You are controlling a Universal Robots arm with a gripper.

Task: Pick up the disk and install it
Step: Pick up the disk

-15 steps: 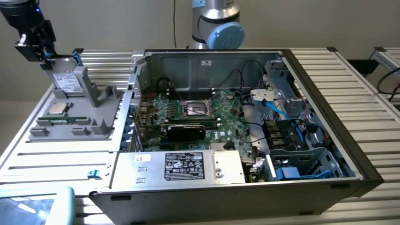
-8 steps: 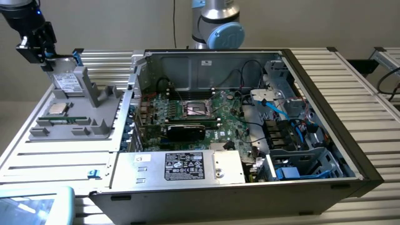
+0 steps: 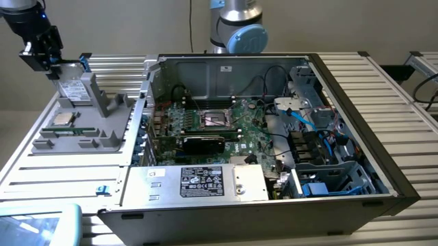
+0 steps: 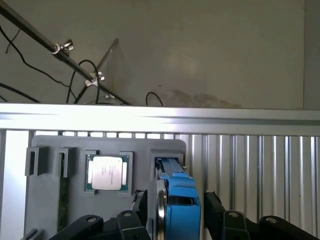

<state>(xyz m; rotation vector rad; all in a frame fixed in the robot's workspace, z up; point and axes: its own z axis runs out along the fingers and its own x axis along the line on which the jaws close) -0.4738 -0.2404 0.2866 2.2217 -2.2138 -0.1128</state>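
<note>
No writing can be read anywhere. The white label on the disk (image 3: 74, 88) carries print too fine to make out, and so does the pale face of the square processor chip (image 4: 106, 172). The same holds for the black label (image 3: 201, 182) with white markings on the large grey metal box (image 3: 247, 183) inside the open computer case (image 3: 342, 72).

The disk (image 4: 182, 187) is a flat silver-grey drive clipped into a bright blue plastic frame. It stands on edge in a slot of the grey plastic holder (image 3: 102, 110), with its labelled face turned outward in the exterior view.

The gripper (image 3: 52, 69) is directly over the disk. In the wrist view its jaws are spread wide and straddle the drive. One black finger (image 4: 212, 202) stands to each side of the blue frame, and I see a narrow gap rather than contact on both sides. The disk thus lies between the jaws and is not pinched. The chip lies just beyond one jaw, in its own recess of the same holder. The holder rests on the slatted metal table (image 3: 41, 169), and the case stands well off to the side of the jaws.
</note>
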